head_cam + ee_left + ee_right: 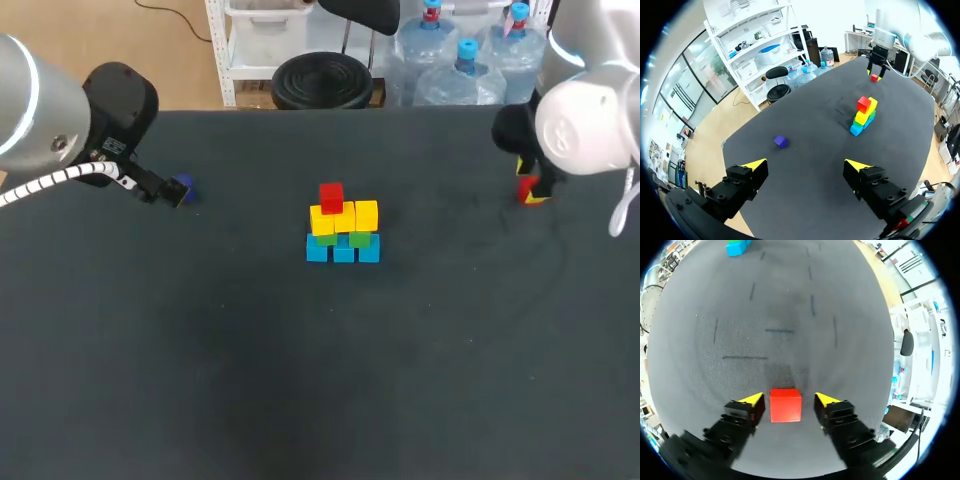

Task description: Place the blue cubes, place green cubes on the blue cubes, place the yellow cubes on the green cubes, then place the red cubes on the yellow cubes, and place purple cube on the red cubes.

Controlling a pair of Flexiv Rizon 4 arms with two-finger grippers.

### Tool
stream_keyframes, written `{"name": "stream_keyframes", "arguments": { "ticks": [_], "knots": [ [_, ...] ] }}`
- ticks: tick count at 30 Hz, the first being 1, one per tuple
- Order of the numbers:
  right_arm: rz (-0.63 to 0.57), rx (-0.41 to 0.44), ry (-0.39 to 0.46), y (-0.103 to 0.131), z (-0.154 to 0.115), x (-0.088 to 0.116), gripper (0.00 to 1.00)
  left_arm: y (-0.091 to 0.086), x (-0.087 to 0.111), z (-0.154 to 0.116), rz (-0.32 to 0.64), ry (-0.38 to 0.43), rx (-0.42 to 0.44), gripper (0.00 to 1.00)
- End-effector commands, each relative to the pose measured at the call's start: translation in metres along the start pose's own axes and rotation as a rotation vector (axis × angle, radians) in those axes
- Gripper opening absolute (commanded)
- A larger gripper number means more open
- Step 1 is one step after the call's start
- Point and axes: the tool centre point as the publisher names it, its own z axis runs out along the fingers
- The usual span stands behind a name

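Note:
A stack stands mid-table: blue cubes (343,251) at the bottom, green cubes (359,240) on them, yellow cubes (346,217) above, and one red cube (331,196) on top. A second red cube (786,405) lies on the table between the fingers of my right gripper (789,400), which is open with a small gap on each side. In the head view that gripper (531,190) is at the far right. The purple cube (780,141) lies ahead of my open, empty left gripper (806,164), near it at the far left (182,187).
The dark table (320,380) has wide bare room in front of the stack and between the stack and each gripper. The stack's blue cubes (736,247) show far ahead of the right gripper.

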Motion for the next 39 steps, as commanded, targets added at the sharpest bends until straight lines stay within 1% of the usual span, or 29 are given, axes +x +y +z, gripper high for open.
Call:
{"name": "stream_keyframes", "arguments": {
  "ticks": [1,4,8,11,15,17,25,26,30,37,39],
  "knots": [
    [0.003,-0.005,-0.002,0.000,0.000,0.002,0.00,0.001,0.000,0.000,0.001,-0.002,0.005,1.00],
    [0.009,-0.012,-0.001,0.002,-0.001,0.002,0.00,0.001,0.000,0.000,0.001,-0.002,0.005,1.00],
    [0.036,-0.035,-0.026,0.007,-0.007,-0.004,0.00,0.001,0.000,0.000,0.001,-0.002,0.005,1.00],
    [0.041,-0.039,-0.002,0.013,-0.014,-0.012,0.00,0.001,0.000,0.000,0.001,-0.002,0.005,1.00],
    [0.041,-0.052,-0.007,0.024,-0.029,-0.029,0.00,0.001,0.000,0.000,0.001,-0.002,0.005,1.00],
    [0.021,-0.058,-0.007,0.030,-0.040,-0.039,0.00,0.001,0.000,0.000,0.001,-0.002,0.005,1.00],
    [0.036,-0.075,0.030,0.050,-0.086,-0.078,0.00,0.001,0.000,0.000,0.001,-0.002,0.005,1.00],
    [0.049,-0.081,0.038,0.053,-0.089,-0.081,0.00,0.001,0.000,0.000,0.001,-0.002,0.005,1.00],
    [0.126,-0.096,0.006,0.066,-0.102,-0.095,0.00,0.001,0.000,0.000,0.001,-0.002,0.005,1.00],
    [0.191,-0.052,-0.045,0.087,-0.116,-0.118,0.00,0.001,0.000,0.000,0.001,-0.002,0.005,1.00],
    [0.188,-0.043,-0.040,0.092,-0.117,-0.125,0.00,0.001,0.000,0.000,0.001,-0.002,0.005,1.00]
  ]
}}
